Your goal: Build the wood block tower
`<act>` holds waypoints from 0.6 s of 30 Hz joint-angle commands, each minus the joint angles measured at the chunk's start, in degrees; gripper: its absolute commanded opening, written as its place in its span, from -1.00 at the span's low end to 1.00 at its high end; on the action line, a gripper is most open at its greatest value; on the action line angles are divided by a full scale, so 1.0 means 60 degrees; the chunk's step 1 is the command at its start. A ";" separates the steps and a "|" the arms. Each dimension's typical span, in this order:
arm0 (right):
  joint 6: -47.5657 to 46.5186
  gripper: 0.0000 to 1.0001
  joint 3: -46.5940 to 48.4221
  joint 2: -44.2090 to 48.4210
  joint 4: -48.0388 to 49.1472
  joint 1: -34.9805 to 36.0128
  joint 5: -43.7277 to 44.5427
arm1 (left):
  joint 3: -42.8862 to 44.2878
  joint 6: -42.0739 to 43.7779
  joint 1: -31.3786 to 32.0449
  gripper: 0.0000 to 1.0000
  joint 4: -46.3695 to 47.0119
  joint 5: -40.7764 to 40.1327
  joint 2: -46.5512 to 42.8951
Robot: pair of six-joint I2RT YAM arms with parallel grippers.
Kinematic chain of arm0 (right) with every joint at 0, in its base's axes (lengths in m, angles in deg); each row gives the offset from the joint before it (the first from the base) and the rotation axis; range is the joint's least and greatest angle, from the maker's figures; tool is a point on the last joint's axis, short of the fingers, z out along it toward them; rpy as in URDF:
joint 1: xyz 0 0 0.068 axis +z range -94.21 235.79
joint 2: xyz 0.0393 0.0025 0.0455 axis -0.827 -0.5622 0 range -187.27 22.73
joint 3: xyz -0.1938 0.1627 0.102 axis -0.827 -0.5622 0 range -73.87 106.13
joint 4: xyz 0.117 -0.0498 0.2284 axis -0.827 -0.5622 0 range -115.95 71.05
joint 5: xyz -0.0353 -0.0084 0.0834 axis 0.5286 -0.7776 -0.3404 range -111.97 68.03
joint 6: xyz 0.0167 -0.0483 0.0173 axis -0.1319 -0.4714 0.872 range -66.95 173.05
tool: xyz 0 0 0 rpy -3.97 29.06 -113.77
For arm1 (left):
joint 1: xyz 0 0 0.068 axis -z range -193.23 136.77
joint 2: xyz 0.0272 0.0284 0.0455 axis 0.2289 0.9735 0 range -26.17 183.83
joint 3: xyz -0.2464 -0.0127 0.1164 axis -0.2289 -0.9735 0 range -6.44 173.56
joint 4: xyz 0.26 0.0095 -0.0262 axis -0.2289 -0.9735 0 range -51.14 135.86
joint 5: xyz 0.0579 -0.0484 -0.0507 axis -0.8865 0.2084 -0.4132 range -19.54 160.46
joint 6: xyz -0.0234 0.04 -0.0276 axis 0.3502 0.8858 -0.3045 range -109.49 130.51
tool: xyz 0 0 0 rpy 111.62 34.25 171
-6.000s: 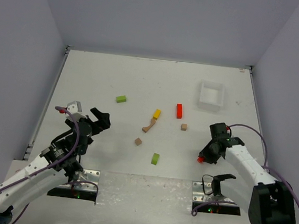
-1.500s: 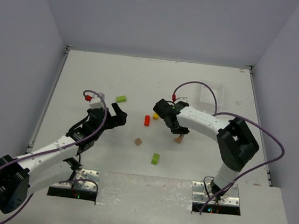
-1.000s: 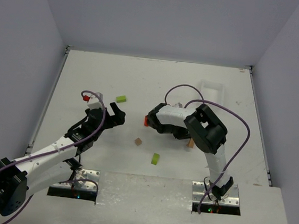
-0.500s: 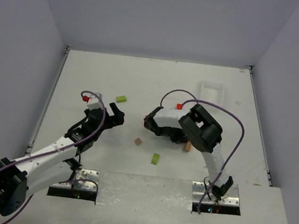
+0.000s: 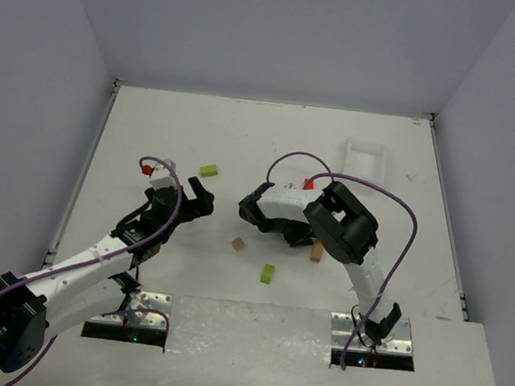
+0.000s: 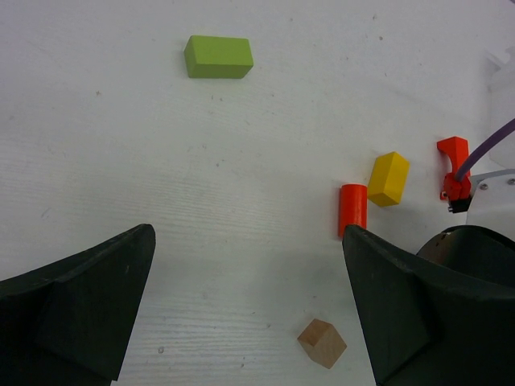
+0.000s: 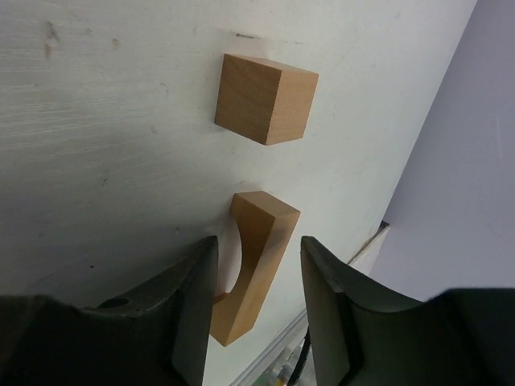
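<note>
White tabletop (image 5: 154,127), nothing stacked.
Right gripper (image 7: 257,241) straddles brown arch (image 7: 256,277), jaws parted; skewed retreat could drag it. Left gripper (image 6: 248,241) gapes empty.

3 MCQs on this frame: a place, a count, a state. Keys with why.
1. Brown arch piece is: A) between the fingers of the right gripper B) in the tray C) on a yellow block
2. Green blocks in top view: A) one B) two C) four
3. Left gripper: A) shut on red block B) open, empty C) shut on green block
1 A: right wrist view shows it there. 2 B: one by the left gripper, one lower in view. 3 B: fingers wide apart, nothing between.
</note>
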 commanded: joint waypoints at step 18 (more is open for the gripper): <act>-0.0815 0.97 -0.4211 0.6285 0.6470 -0.0207 -0.3211 | 0.0439 -0.0072 -0.0068 1.00 -0.1425 -0.0272 -0.1258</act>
